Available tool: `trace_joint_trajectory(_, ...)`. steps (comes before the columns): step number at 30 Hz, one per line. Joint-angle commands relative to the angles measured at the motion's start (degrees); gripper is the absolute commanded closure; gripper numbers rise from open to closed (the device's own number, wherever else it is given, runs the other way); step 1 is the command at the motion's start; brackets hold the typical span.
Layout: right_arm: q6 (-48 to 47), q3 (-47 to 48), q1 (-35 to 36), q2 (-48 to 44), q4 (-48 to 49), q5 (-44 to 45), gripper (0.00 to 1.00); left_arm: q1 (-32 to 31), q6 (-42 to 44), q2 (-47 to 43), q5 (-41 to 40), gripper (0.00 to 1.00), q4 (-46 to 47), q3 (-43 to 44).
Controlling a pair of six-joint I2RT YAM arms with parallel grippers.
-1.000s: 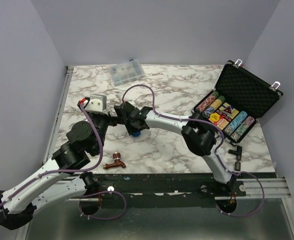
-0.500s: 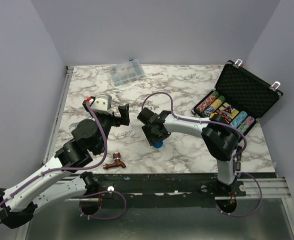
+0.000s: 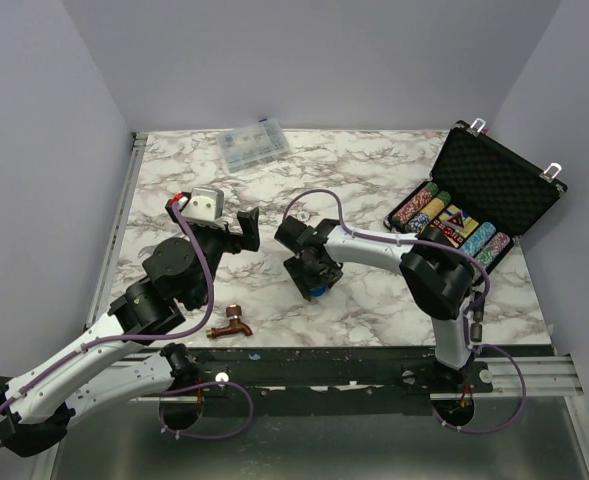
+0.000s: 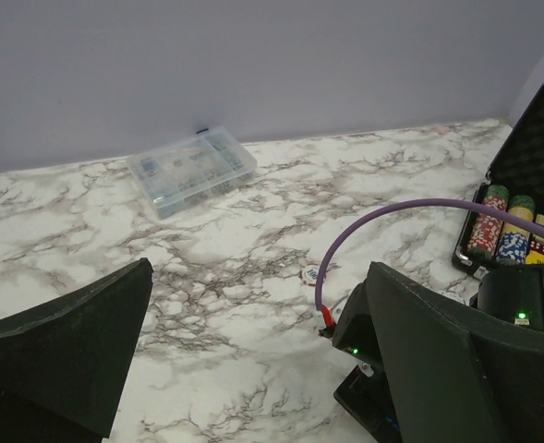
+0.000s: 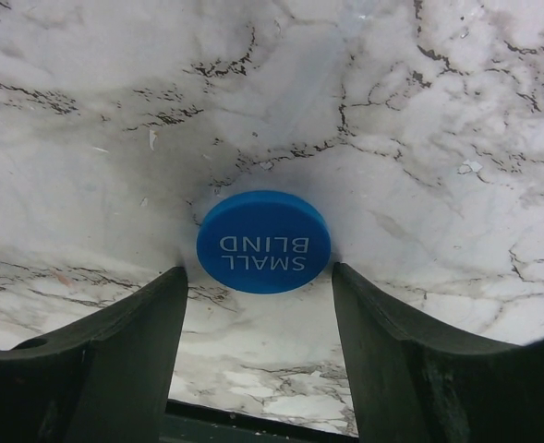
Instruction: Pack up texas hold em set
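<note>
Between the fingers of the right gripper [image 5: 258,269], flat on the marble [image 5: 419,111]: blue disc [image 5: 263,242], "SMALL BLIND" face up. Jaws parted, a sliver of gap on the disc's left side, barely any on its right. No squeeze on it, so let go rather than gripped. Spread wider now than a second ago.

Also moved: a second ago stretched far leftward, right up against the other arm; now drawn back to the right, blue disc brought along. Means one leg of the trip done, not the whole. Set down midway, well short of the case [image 3: 499,180], open, off to the gripper's right and farther out, chip rows [image 3: 471,250] already in the tray. Probably calls for a fresh pinch on the blue disc, then a carry to the case; lid not yet shut.

Near on the gripper's left: left gripper [image 4: 259,269], spread fully, empty, hanging above the marble, apart from the disc. Left again and nearer the bases: faucet [image 3: 231,325]. Far out and to the left: clear box [image 3: 254,146], no part of the set.
</note>
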Motion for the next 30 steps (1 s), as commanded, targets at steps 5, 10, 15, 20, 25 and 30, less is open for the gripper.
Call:
trace_joint_trajectory(5, -1.4, -2.3, -1.0, 7.6, -2.5, 2.9, 0.32, 0.2, -0.6, 0.0, 1.3, 0.01, -0.6, 1.6)
trace_joint_trajectory(10, -2.1, -0.9, -1.7, 8.0, -2.1, 2.2, 0.31, 0.2, -0.7, 0.2, 1.4, 0.01, -0.7, 1.6)
trace_joint_trajectory(15, -2.7, 0.5, -1.9, 9.0, -1.8, 2.5, 0.31, 0.2, -0.8, 0.6, 1.6, 0.01, -0.7, 1.7)
trace_joint_trajectory(20, -3.2, 2.2, -2.4, 9.8, -1.4, 2.9, 0.3, 0.2, -0.8, 0.9, 1.6, 0.01, -0.8, 1.7)
trace_joint_trajectory(25, -3.9, 3.4, -2.9, 10.5, -1.1, 2.3, 0.3, 0.2, -0.8, 1.2, 1.6, 0.01, -0.9, 1.8)
trace_joint_trajectory(30, -4.5, 3.8, -2.9, 11.2, -0.7, 2.4, 0.33, 0.2, -0.8, 1.0, 1.5, 0.01, -0.9, 1.8)
